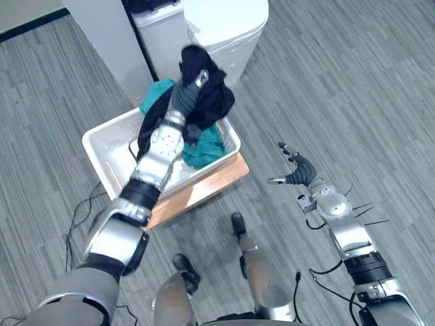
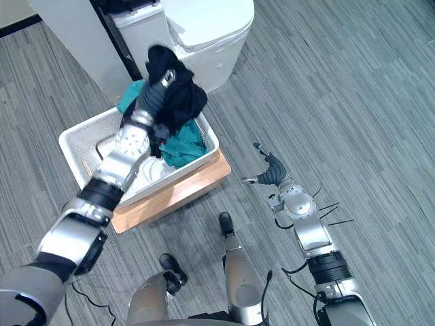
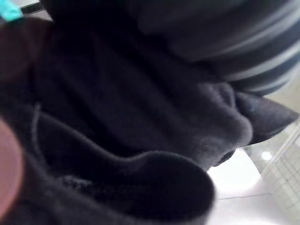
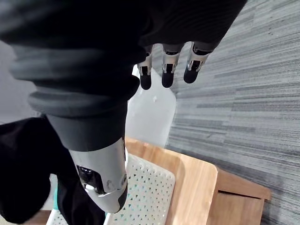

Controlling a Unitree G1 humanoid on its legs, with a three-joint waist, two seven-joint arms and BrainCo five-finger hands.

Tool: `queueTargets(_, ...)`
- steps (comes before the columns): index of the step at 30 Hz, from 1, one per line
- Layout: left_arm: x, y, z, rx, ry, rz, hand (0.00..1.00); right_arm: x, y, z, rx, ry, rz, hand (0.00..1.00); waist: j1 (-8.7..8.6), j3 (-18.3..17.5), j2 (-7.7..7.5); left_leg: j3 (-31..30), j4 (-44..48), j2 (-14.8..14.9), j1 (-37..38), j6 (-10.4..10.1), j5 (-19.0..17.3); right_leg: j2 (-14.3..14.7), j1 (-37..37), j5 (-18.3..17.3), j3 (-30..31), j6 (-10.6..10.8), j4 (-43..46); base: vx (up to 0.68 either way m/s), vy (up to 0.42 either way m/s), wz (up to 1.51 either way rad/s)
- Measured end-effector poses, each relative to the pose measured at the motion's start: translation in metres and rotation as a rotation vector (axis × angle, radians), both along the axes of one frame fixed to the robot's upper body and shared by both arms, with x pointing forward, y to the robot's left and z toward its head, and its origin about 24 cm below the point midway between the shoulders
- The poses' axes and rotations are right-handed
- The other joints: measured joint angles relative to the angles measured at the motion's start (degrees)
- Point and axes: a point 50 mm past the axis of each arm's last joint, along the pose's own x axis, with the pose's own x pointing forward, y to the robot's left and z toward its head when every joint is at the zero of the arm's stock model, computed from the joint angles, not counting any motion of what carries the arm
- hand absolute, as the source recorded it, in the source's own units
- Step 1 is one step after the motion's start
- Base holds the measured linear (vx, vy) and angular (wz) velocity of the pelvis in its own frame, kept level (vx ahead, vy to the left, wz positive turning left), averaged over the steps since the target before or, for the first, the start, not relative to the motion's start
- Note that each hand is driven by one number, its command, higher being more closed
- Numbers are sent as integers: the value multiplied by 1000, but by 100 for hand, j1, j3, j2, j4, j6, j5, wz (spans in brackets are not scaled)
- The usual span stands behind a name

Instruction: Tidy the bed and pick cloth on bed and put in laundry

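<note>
My left hand (image 1: 185, 97) is raised over a white laundry basket (image 1: 96, 147) and is shut on a black cloth (image 1: 215, 95), which bunches round its fingers and hangs above the basket's far corner. The same black cloth (image 3: 140, 117) lies close against the hand in the left wrist view. A teal cloth (image 1: 204, 153) lies inside the basket, under the black one. The basket rests on a low wooden stand (image 1: 212, 183). My right hand (image 1: 300, 171) hovers over the floor to the right of the stand, open, its fingers (image 4: 164, 70) straight and holding nothing.
A white toilet and a white cabinet panel (image 1: 109, 41) stand just behind the basket. Grey plank floor (image 1: 353, 81) stretches out to the right and front.
</note>
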Motion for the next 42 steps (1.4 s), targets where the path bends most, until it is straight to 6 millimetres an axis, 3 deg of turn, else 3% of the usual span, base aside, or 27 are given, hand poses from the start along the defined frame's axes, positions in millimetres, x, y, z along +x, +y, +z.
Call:
queueTargets(3,-18,-6,-6,-84,-12,-13,100,-3,-2,-4,1,6,-16,0,209,45,127,-134,47,-2,-67,4,4,-9,5,0,-88,-1,0,-61,-35,19)
queueTargets(5,-22,1,-9,-115,-10,27,100,-4,-3,-6,3,12,-22,0,247,45,191,-231,61,-12,-174,7,1,-13,11,-3,-169,-2,0,-81,-52,28)
queueTargets(11,-20,44,-7,-182,-16,228,100,-14,-9,-20,18,40,-71,0,383,50,204,-476,55,-105,-343,35,69,-94,19,-7,-391,-6,-1,-69,-48,23)
queueTargets(12,-18,51,-6,-173,-15,258,0,-15,-9,-20,20,42,-72,0,381,50,204,-497,55,-113,-373,43,85,-105,19,-9,-428,-9,-1,-36,-29,22)
queueTargets(16,7,91,-11,-77,74,438,0,-15,-8,-18,27,34,-65,0,399,50,202,-575,29,-195,-427,81,143,-138,12,-6,-496,-16,-22,-20,-19,10)
queueTargets(20,24,111,3,-16,111,506,0,-15,-7,-18,56,40,-59,0,369,49,198,-566,33,-211,-427,94,154,-155,-3,-3,-493,-21,-36,0,0,0)
queueTargets(24,29,110,17,9,84,480,0,-13,-6,-15,86,36,-49,0,356,51,191,-527,33,-217,-403,94,154,-159,-26,10,-451,-38,-38,-3,-7,-3)
queueTargets(32,30,103,14,59,114,368,0,-8,-3,-6,105,22,-9,0,351,86,82,-407,29,-219,-289,108,139,-159,54,7,-313,-55,-39,-43,-30,-7)
queueTargets(36,17,100,-3,61,150,269,0,-8,-15,-4,117,12,-46,0,339,72,46,-375,-33,-221,-66,115,128,-156,283,-28,-306,-105,-118,-32,-25,0)
queueTargets(39,-4,97,-27,44,197,173,0,-9,-22,-2,119,8,-51,0,363,59,44,-361,-112,-223,99,111,131,-143,425,-35,-321,-100,-135,-3,-23,0)
queueTargets(42,-25,101,-55,32,277,155,0,-14,-28,-13,115,44,-60,0,383,-115,59,-365,-289,-276,274,74,165,-153,537,-68,-337,-94,-150,19,-12,2)
